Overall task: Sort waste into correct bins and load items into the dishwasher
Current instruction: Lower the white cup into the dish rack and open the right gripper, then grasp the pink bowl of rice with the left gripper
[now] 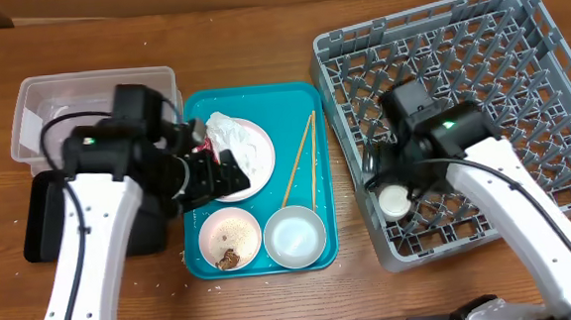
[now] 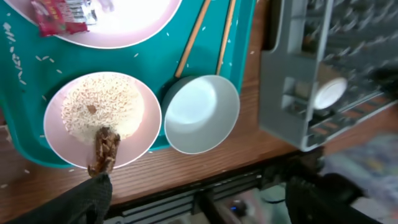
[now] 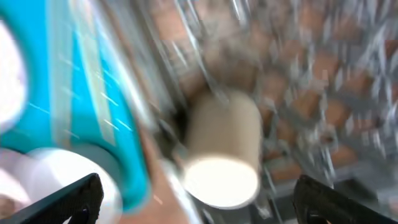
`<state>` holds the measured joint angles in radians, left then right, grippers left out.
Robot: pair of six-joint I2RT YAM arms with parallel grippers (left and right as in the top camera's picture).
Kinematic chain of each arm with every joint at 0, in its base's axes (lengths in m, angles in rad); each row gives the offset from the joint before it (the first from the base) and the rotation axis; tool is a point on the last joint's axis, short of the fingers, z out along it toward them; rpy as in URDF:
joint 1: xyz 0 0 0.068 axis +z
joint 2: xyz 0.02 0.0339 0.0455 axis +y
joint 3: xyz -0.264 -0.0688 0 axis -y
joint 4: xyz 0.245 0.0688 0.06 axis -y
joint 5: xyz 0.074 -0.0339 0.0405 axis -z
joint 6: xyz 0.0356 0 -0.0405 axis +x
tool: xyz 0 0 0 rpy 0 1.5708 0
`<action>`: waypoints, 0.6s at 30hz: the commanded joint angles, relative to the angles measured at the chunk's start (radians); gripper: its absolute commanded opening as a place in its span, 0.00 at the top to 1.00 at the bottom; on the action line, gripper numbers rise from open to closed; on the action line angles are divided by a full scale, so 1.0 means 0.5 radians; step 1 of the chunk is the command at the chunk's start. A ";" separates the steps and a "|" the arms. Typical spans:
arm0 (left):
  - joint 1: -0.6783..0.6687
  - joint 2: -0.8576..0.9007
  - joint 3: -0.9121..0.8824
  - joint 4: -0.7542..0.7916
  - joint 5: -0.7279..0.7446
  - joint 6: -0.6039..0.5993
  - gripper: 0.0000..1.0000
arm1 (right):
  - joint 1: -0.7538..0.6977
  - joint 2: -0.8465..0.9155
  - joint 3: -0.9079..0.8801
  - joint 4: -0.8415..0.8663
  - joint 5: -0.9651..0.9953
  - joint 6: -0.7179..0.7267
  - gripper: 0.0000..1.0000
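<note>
Both pairs of jaws stand wide, holding nothing. Our left gripper's (image 2: 200, 202) view alone makes plain the pale rice-like crumbs (image 2: 99, 109) heaped in the pink bowl (image 2: 62, 149), a smooth grey bowl (image 2: 202, 115) just beside it, and the red wrapper (image 2: 59, 15) on the plate (image 2: 137, 28). The right gripper's (image 3: 199, 205) view is smeared; the white cup (image 3: 224, 155) lies ahead of its jaws. Overhead we see that cup in the grid rack's (image 1: 519, 86) near-left corner, a bare wood strip (image 1: 343, 176) between rack and teal tray (image 1: 191, 116), chopsticks (image 1: 301, 164) on the tray, crumpled napkin (image 1: 229, 134) on the plate, clear tub (image 1: 23, 97) and black tray (image 1: 36, 223) at the left.
</note>
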<state>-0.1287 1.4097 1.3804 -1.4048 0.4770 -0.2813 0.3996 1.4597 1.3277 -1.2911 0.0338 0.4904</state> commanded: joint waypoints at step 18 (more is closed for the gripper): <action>-0.859 -0.014 -1.019 0.948 -1.133 -1.301 0.41 | -0.005 -0.355 0.369 0.273 0.062 0.008 0.00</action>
<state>-0.5732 1.4094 0.8852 -0.9581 -0.0139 -0.8272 0.3996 1.2827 1.5154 -1.1503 0.0566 0.4931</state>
